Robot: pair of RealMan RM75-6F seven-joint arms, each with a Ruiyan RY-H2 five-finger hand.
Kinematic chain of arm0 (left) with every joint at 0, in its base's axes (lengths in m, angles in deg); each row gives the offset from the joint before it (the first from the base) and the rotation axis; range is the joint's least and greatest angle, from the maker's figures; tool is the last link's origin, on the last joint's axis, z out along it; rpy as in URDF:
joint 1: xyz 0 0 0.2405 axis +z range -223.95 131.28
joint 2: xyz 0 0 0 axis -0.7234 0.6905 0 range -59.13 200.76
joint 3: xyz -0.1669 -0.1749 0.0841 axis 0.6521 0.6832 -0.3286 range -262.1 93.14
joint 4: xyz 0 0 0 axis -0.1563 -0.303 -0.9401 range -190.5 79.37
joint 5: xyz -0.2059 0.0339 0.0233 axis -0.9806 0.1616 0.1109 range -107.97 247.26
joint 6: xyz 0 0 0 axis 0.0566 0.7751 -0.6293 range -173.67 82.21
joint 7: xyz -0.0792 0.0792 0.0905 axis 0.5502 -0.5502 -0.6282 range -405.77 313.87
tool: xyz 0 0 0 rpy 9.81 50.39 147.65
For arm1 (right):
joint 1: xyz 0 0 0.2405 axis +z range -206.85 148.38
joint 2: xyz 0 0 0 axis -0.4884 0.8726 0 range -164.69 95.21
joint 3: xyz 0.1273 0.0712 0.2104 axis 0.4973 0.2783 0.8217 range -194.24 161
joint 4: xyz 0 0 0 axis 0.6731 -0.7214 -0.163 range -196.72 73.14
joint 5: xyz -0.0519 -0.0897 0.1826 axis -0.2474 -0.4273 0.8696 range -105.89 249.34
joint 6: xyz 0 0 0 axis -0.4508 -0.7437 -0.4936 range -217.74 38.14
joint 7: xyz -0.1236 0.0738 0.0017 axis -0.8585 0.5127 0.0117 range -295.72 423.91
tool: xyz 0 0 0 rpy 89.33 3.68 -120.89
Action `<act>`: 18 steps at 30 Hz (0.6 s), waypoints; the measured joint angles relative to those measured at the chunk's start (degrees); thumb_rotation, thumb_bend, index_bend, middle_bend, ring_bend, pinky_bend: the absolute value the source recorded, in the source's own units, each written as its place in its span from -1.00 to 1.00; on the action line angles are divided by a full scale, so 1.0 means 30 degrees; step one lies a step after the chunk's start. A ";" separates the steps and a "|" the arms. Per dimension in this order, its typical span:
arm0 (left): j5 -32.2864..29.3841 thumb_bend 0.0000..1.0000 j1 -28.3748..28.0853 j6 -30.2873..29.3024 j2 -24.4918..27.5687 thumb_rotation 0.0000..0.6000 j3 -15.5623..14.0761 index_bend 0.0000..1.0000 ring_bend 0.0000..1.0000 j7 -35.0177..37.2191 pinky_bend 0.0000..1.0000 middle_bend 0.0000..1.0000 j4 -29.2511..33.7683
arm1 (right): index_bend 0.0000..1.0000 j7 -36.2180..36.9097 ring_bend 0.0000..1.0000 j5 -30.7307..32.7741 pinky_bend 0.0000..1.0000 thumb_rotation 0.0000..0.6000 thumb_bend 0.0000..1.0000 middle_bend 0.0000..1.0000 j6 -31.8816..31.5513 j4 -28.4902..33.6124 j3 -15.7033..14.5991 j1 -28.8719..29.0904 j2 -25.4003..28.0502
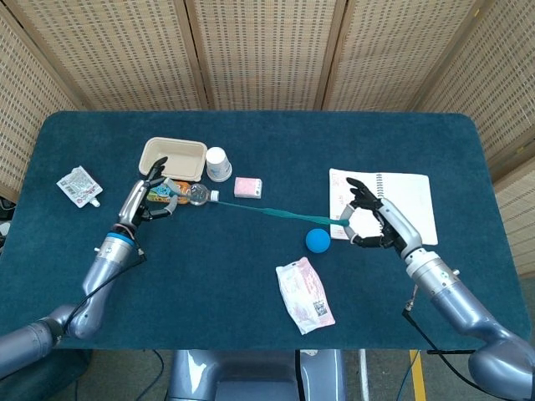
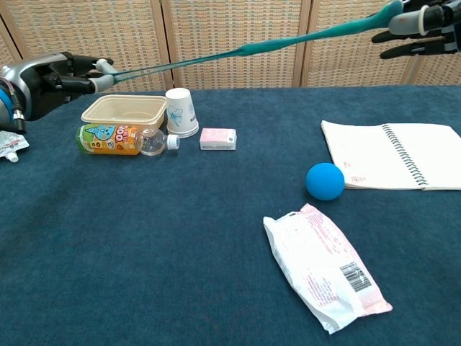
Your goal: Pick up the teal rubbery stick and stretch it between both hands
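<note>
We see the teal rubbery stick (image 1: 276, 215) pulled out into a long thin band in the air above the worktop (image 1: 418, 150), running from the left robot hand (image 1: 150, 196) to the right robot hand (image 1: 368, 224). In the chest view it crosses the top of the frame, thicker toward its right end. The left robot hand pinches one end between its fingers, above the orange drink bottle (image 1: 171, 192) and just beside the beige tray (image 1: 173, 159). The right robot hand grips the other end, fingers curled round it, over the near left edge of the open spiral notebook (image 1: 393, 200). Under the band lie a white paper cup (image 1: 218, 164) and a small pink box (image 1: 248, 187). A blue ball (image 1: 317, 241) sits beside the notebook, a pink-and-white packet (image 1: 306, 296) in front of it, and a small pouch (image 1: 80, 185) far left.
</note>
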 measured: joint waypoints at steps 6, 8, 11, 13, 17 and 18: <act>0.0437 -0.02 0.0702 -0.0298 0.1456 1.00 -0.0178 0.56 -1.00 0.0602 -1.00 -1.00 -0.1250 | 0.81 0.1559 -1.00 -0.0999 -1.00 1.00 0.70 -0.94 -0.0322 -0.1922 -0.0399 -0.0852 0.0304; 0.0587 -0.01 0.0909 -0.0433 0.1783 1.00 -0.0293 0.56 -1.00 0.0646 -1.00 -1.00 -0.1743 | 0.81 0.2034 -1.00 -0.1701 -1.00 1.00 0.70 -0.94 -0.0513 -0.2648 -0.0608 -0.1111 0.0358; 0.0684 -0.01 0.1218 -0.0588 0.2226 1.00 -0.0433 0.57 -1.00 0.0789 -1.00 -1.00 -0.2324 | 0.81 0.2755 -1.00 -0.2731 -1.00 1.00 0.70 -0.94 -0.0877 -0.3803 -0.1084 -0.1525 0.0410; 0.0677 -0.01 0.1411 -0.0595 0.2634 1.00 -0.0483 0.57 -1.00 0.0990 -1.00 -1.00 -0.2581 | 0.81 0.3317 -1.00 -0.3268 -1.00 1.00 0.70 -0.94 -0.1123 -0.4588 -0.1460 -0.1781 0.0426; 0.0539 -0.01 0.1838 -0.0637 0.3508 1.00 -0.0491 0.57 -1.00 0.1374 -1.00 -1.00 -0.3248 | 0.81 0.4606 -1.00 -0.4101 -1.00 1.00 0.70 -0.94 -0.1606 -0.6125 -0.2204 -0.2263 0.0415; 0.0519 -0.01 0.1984 -0.0654 0.3831 1.00 -0.0498 0.57 -1.00 0.1477 -1.00 -1.00 -0.3487 | 0.81 0.5105 -1.00 -0.4395 -1.00 1.00 0.70 -0.94 -0.1804 -0.6604 -0.2441 -0.2398 0.0408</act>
